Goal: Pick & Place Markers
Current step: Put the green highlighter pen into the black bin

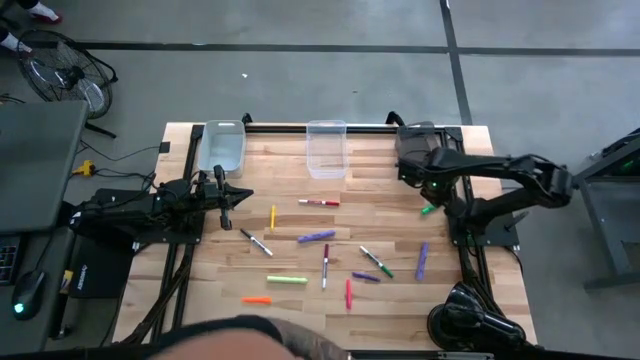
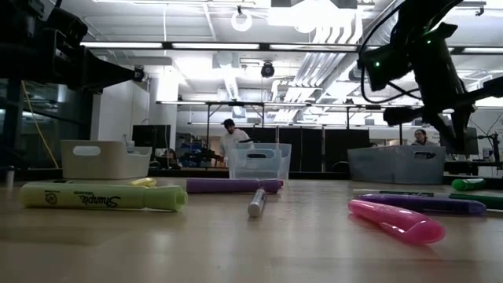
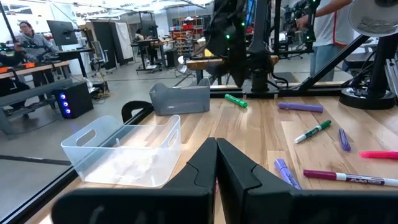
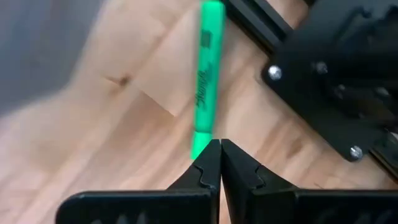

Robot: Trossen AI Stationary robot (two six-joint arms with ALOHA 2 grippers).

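Markers lie flat and scattered across the wooden table: a green marker (image 1: 427, 209) alone near the right edge, a yellow one (image 1: 273, 217) upright in the high view, a red-and-white one (image 1: 318, 202) behind the purple highlighter (image 1: 316, 237). Nearer the front sit a light green highlighter (image 1: 286, 280), an orange marker (image 1: 256, 299) and a pink-red one (image 1: 348, 293).

A robotics lab: exposed ceiling ducts (image 2: 314, 75), concrete floor (image 1: 320, 85), people at monitor-laden workbenches (image 3: 43, 59) beyond the counter (image 1: 290, 255).
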